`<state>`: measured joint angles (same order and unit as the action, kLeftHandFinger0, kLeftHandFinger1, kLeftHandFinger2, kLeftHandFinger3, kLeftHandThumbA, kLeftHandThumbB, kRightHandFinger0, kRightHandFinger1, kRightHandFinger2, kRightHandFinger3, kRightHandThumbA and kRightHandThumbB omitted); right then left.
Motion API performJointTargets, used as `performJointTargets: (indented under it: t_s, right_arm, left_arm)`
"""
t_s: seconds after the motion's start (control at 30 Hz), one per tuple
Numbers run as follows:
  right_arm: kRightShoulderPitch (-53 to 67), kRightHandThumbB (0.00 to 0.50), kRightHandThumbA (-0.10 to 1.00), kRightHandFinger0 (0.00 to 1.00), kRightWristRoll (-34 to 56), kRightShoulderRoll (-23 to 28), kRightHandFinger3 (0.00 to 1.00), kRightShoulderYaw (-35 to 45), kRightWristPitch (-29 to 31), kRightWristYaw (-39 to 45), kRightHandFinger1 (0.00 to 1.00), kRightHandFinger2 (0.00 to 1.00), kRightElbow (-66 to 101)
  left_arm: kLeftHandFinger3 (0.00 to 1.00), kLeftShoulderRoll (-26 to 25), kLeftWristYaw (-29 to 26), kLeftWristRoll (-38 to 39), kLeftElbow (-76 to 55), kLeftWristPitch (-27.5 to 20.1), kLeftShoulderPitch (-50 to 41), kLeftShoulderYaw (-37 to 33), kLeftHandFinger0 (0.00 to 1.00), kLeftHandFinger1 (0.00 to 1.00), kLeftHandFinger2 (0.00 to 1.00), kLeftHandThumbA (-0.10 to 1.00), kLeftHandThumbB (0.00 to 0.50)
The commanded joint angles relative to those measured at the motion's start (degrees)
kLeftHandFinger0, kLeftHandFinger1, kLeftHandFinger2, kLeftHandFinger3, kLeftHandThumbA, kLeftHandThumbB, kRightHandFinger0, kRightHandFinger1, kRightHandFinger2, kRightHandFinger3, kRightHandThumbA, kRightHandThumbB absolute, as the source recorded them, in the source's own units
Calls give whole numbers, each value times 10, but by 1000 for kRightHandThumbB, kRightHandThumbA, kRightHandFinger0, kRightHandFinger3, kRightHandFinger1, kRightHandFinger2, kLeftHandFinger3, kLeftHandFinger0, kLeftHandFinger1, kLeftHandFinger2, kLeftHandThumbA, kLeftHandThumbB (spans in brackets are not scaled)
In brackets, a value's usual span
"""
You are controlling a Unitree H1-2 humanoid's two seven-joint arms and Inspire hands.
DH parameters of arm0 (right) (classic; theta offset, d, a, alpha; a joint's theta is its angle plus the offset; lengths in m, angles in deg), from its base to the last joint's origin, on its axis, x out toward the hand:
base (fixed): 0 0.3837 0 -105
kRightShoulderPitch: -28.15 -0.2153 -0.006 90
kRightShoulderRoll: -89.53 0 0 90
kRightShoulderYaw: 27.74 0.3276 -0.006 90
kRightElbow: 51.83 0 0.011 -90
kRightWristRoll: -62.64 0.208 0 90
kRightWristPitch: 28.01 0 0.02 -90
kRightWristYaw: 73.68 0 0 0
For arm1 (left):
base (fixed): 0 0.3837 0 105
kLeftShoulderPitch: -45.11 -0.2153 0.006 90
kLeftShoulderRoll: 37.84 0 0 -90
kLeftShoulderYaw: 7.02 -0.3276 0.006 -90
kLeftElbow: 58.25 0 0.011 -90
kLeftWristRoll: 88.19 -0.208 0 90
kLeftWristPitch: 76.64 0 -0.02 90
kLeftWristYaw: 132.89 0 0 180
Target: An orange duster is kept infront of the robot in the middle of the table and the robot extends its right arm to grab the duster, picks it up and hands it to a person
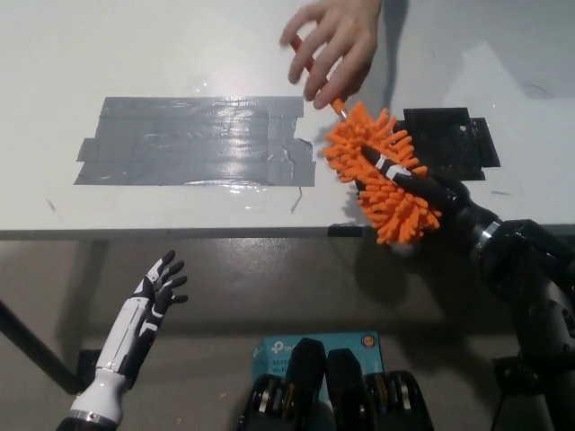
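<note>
Handover step underway. Right hand [409,182] gripping orange duster [382,184] by fluffy head, holding it above near table [108,54] edge, right of centre. Person's hand [332,45] closing around handle from far side. Left hand [157,292] idling near-left below table, fingers spread, empty. Next move likely calls for releasing once person's grip looks firm.

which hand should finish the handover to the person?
Right. The black right hand already grips the orange duster, whose handle is under the person's hand reaching in from the top. The white left hand hangs open below the table edge, far from both.
</note>
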<state>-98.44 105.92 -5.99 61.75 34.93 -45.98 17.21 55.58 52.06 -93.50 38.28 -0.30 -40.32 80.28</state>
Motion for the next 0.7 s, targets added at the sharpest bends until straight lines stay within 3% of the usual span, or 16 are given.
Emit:
performJointTargets:
  t_s: [0.0, 0.37, 0.4, 0.47, 0.5, 0.53, 0.57, 0.6, 0.67]
  right_arm:
    - [-10, 129, -100, 0, 46, 1, 921, -4, 1, -12, 264, 704, 26]
    - [-15, 140, -100, 0, 59, 7, 938, -7, 1, -22, 269, 712, 28]
    - [-14, 141, -100, 0, 59, 7, 1000, -6, 1, -22, 301, 743, 30]
    - [-13, 133, -100, 35, 63, 7, 1000, -7, 1, -21, 390, 811, 30]
    - [-13, 227, 100, 430, 90, 15, 1000, -19, 1, -14, 820, 1000, 25]
    - [-11, 249, 299, 1000, 95, 20, 1000, -25, 1, -2, 1000, 1000, 29]
    - [-10, 249, 299, 1000, 94, 21, 1000, -26, 1, 0, 1000, 1000, 30]
    - [-7, 307, 328, 1000, 100, 19, 1000, -25, 1, -1, 1000, 1000, 33]
    - [2, 473, 400, 1000, 108, 8, 1000, -10, 1, -5, 1000, 1000, 39]
  left_arm:
    - [1000, -9, 3, 3, -12, -21, 6, 6, 818, 899, 970, 964, 112]
    - [1000, -11, 6, 6, -15, -14, 14, 6, 814, 899, 971, 948, 122]
    - [1000, -11, 6, 7, -15, -15, 14, 6, 811, 898, 970, 943, 117]
    - [1000, -11, 6, 6, -16, -14, 14, 6, 810, 898, 969, 941, 118]
    - [1000, -11, 6, 5, -17, -12, 14, 6, 811, 899, 969, 941, 120]
    - [1000, -11, 6, 6, -16, -12, 15, 6, 815, 901, 971, 940, 127]
    - [1000, -11, 6, 6, -15, -12, 15, 6, 815, 901, 971, 940, 127]
    - [1000, -11, 6, 7, -14, -14, 15, 6, 815, 901, 971, 939, 126]
    - [1000, -11, 6, 6, -14, -16, 15, 6, 813, 900, 972, 937, 125]
